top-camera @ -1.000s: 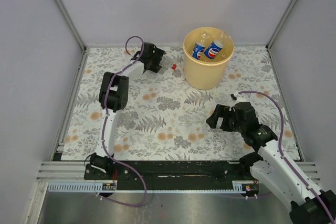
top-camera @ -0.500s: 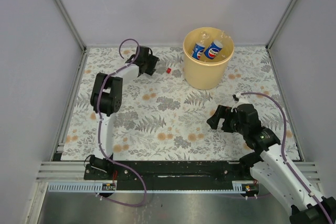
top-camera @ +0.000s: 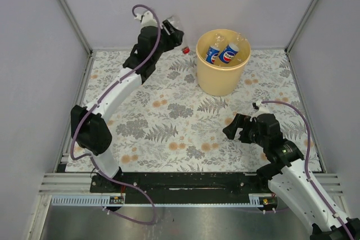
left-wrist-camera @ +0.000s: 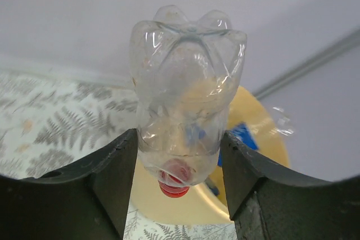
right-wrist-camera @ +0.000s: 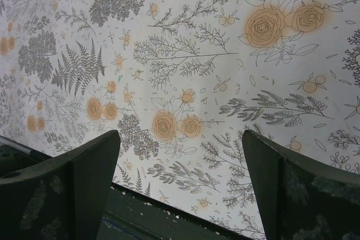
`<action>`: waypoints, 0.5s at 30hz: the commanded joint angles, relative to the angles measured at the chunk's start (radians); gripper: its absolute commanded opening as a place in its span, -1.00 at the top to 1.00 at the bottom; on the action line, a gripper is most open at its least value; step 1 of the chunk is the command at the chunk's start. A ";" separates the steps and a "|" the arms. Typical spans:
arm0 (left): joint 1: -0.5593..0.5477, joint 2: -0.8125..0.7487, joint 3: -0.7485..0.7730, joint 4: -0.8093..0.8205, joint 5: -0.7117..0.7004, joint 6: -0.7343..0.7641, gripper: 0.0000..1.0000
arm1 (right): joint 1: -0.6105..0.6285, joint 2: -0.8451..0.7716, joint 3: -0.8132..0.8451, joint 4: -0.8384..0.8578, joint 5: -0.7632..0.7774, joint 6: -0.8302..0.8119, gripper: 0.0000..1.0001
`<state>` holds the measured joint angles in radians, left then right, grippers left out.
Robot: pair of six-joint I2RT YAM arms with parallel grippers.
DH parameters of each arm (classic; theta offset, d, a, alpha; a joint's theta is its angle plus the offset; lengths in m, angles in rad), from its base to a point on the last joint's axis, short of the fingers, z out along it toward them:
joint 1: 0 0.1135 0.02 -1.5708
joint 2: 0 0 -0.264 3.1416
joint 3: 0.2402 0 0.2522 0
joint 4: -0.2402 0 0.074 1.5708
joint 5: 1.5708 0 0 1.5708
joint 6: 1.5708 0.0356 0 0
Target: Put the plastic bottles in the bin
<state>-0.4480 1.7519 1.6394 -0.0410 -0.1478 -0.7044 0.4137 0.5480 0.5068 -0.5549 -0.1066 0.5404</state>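
My left gripper (top-camera: 171,33) is shut on a plain clear plastic bottle (left-wrist-camera: 185,91) with a red cap (left-wrist-camera: 174,186), held high in the air just left of the bin. In the top view the bottle (top-camera: 175,28) is tilted, cap (top-camera: 185,50) down toward the bin. The bin (top-camera: 222,68), a round pale yellow-orange bucket at the back of the table, holds blue-labelled bottles (top-camera: 228,52) and clear ones. The bin's rim (left-wrist-camera: 264,133) shows behind the held bottle in the left wrist view. My right gripper (top-camera: 235,127) is open and empty, low over the floral mat.
The floral mat (top-camera: 169,116) covers the table, and it fills the right wrist view (right-wrist-camera: 185,54). Grey walls with metal corner posts (top-camera: 67,9) enclose the sides and back. The black base rail (top-camera: 180,181) runs along the near edge.
My left arm has risen from the mat at back left, lifting the clear bottle. My right gripper has barely moved.
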 commanded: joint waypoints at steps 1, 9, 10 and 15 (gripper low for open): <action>-0.131 -0.032 0.106 0.096 -0.047 0.347 0.12 | 0.007 -0.006 0.024 -0.002 0.004 0.012 -0.99; -0.224 0.164 0.355 0.046 -0.039 0.436 0.10 | 0.008 -0.033 0.030 -0.033 0.016 0.016 -0.99; -0.224 0.203 0.368 0.067 -0.042 0.431 0.09 | 0.007 -0.036 0.030 -0.037 0.019 0.016 -0.99; -0.236 0.363 0.563 -0.021 -0.033 0.456 -0.63 | 0.007 -0.049 0.036 -0.060 0.027 0.013 -0.99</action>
<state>-0.6811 2.0075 2.0598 -0.0078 -0.1661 -0.2928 0.4137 0.5117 0.5068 -0.5869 -0.0971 0.5491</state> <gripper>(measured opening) 0.727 0.993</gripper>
